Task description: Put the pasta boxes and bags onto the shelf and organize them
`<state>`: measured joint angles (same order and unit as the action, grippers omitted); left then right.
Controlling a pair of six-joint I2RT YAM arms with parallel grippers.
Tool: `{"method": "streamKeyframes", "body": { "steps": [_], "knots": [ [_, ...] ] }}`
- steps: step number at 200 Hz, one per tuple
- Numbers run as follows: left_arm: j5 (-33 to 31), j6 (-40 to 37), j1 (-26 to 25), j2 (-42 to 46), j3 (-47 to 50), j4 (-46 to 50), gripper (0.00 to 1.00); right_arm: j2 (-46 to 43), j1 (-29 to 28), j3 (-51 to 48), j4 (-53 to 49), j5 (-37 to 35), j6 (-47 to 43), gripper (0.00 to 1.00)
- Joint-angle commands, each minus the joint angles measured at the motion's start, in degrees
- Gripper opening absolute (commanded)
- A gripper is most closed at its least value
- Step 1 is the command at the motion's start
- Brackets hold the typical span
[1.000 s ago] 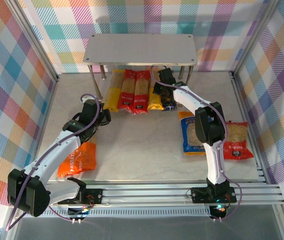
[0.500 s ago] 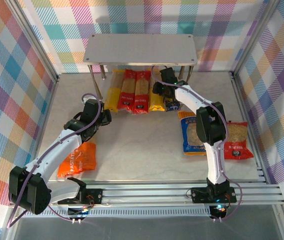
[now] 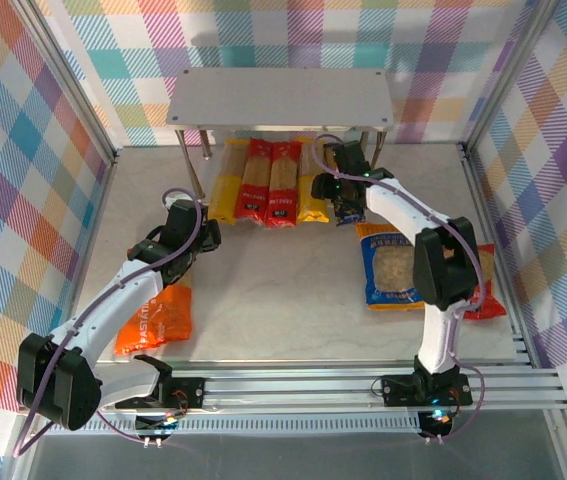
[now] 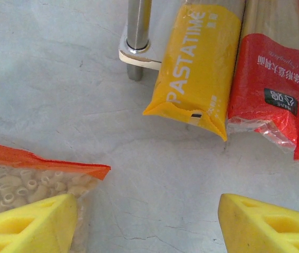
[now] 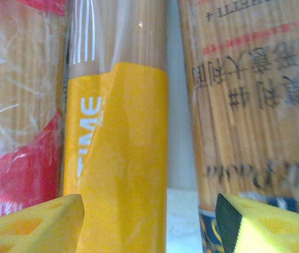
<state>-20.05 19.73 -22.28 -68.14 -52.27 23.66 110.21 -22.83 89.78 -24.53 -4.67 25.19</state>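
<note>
Five long pasta boxes lie side by side under the shelf (image 3: 281, 97): yellow (image 3: 228, 185), two red (image 3: 255, 185) (image 3: 283, 185), yellow (image 3: 311, 200) and a dark one (image 3: 344, 210). My right gripper (image 3: 333, 185) hovers open over the near ends of the last two. In its wrist view the fingers straddle the yellow box (image 5: 123, 158), with the dark box (image 5: 244, 105) at the right finger. My left gripper (image 3: 199, 232) is open and holds nothing. Its view shows the orange bag (image 4: 22, 176) at its left finger and a yellow box (image 4: 196, 68) ahead.
A blue bag (image 3: 391, 265) and a red bag (image 3: 485, 298) lie at the right, the red one partly under my right arm. The orange bag (image 3: 153, 320) lies near my left arm. A metal shelf leg (image 4: 137, 31) stands just left of the yellow box.
My right gripper has gone from shut to open over the right-hand yellow box and shifted slightly right, its elbow swinging right. The left arm has not moved.
</note>
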Motion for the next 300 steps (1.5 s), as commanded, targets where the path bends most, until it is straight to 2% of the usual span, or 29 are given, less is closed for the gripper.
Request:
{"method": "streamKeyframes", "body": {
  "steps": [1, 23, 61, 102, 145, 175, 191, 231, 262, 300],
  "knots": [
    [-0.56, -0.56, 0.66, 0.73, 0.67, -0.69, 0.71, -4.62, 0.42, -2.3, -2.17, -2.96, -1.03, 0.67],
    [-0.34, -0.52, 0.74, 0.91, 0.51, -0.64, 0.71, -5.36, 0.55, -3.31, -5.55, -7.8, -0.7, 0.72],
    [-0.84, -1.02, 0.67, 0.9, 0.96, -0.21, 0.71, -6.75, 1.28, -7.01, -7.53, -8.79, 0.7, 0.75],
    [0.38, -1.13, 0.66, 0.98, 3.45, -0.77, 0.7, -14.18, 3.09, -15.3, -11.62, -11.23, 0.64, 0.8],
    [2.8, -0.67, 0.4, 5.34, 7.64, -2.01, 0.69, -24.63, 4.4, -26.59, -12.83, -13.85, 2.84, 0.84],
    [6.95, -0.48, -0.53, 8.33, 9.2, -0.74, 0.66, -28.15, 4.97, -29.42, -16.68, -10.91, 3.58, 0.85],
    [9.45, 0.73, -3.56, 8.72, 10.61, -0.53, 0.65, -30.91, 4.86, -32.24, -16.87, -10.01, 4.49, 0.85],
    [9.81, 7.03, -14.8, 4.43, 12.64, -1.8, 0.66, -38.36, 4.9, -33.81, -18.04, -11.31, 4.89, 0.86],
    [11.81, 11.15, -26.21, -4.47, 8.96, -11.25, 0.68, -41.39, 4.91, -31.02, -18.67, -11.43, 4.23, 0.88],
    [22.9, 17.11, -31.42, -20.15, 3.1, -26.39, 0.69, -43.77, 4.99, -29.35, -17.02, -9.49, 5.24, 0.91]
  ]
}}
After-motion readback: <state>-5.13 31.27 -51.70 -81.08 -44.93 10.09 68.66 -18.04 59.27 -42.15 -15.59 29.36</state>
